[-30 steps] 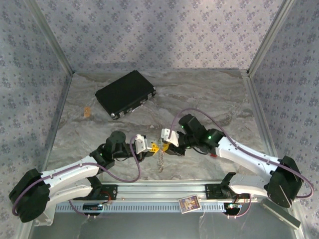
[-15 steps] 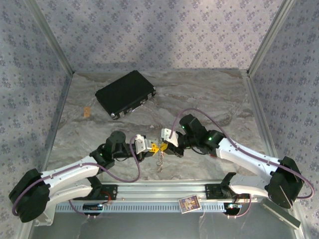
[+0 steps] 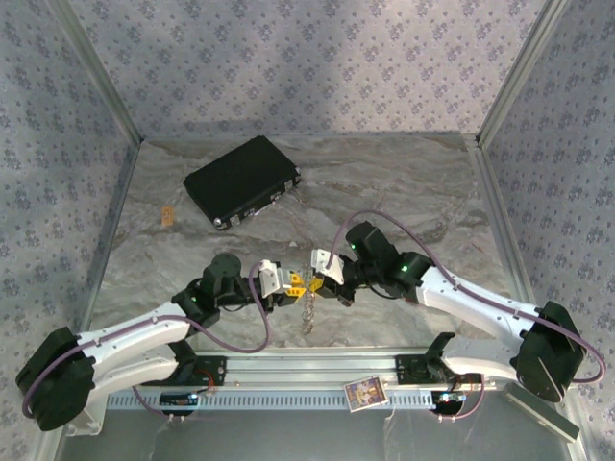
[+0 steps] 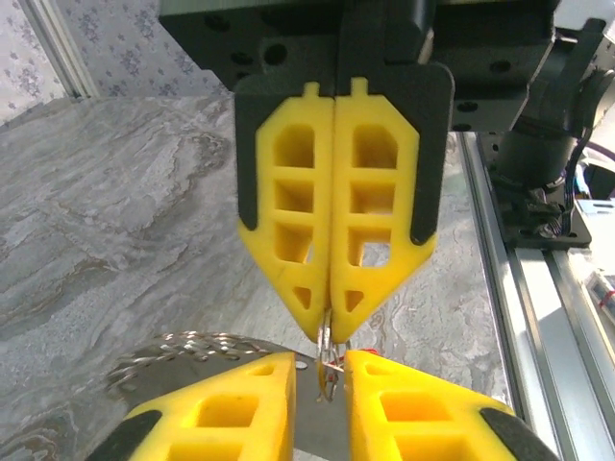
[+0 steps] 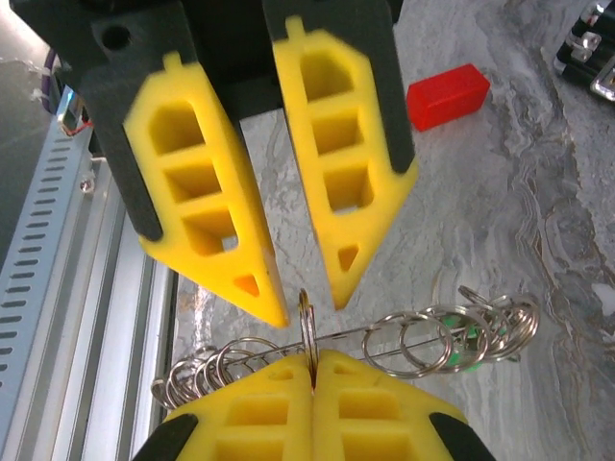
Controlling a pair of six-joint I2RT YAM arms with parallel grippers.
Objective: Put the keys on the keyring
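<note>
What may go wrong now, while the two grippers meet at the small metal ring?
1. The right gripper pinches the thin ring by its edge alone, and the left gripper stands slightly open beside it, so the ring may twist or slip out.
2. The chain of rings trails from the pinched ring and might swing or snag on a fingertip.

Marbled table point(image 3: 404, 182) bears black case point(image 3: 242, 181) and red block point(image 5: 448, 94).

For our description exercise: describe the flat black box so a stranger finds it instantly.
On the grey marbled table, look to the back, a little left of centre. There lies the flat black box, askew, with shiny fittings on its near edge; the tan scrap beside it is much smaller.
</note>
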